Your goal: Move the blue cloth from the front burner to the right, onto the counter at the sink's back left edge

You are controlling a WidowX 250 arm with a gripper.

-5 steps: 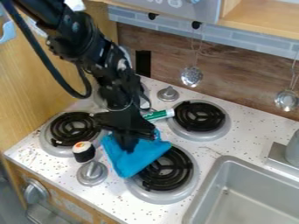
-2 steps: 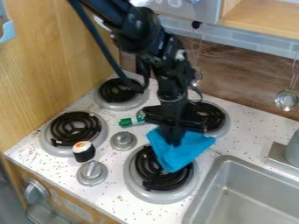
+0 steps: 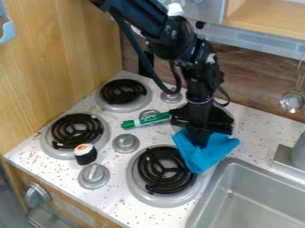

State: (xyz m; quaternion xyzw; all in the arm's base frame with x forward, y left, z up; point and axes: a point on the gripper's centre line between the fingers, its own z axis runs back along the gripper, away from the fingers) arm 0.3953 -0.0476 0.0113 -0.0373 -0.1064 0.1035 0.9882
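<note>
Blue cloth (image 3: 218, 148) is pinched in my downward-pointing jaws, its loose folds spreading below them, just beside the coil burner (image 3: 138, 187) and near the corner of the sink (image 3: 208, 191). The green marker's (image 3: 145, 120) long axis points toward my jaws.

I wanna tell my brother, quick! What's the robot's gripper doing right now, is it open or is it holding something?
Gripper: closed, holding the blue cloth near the sink.
</note>
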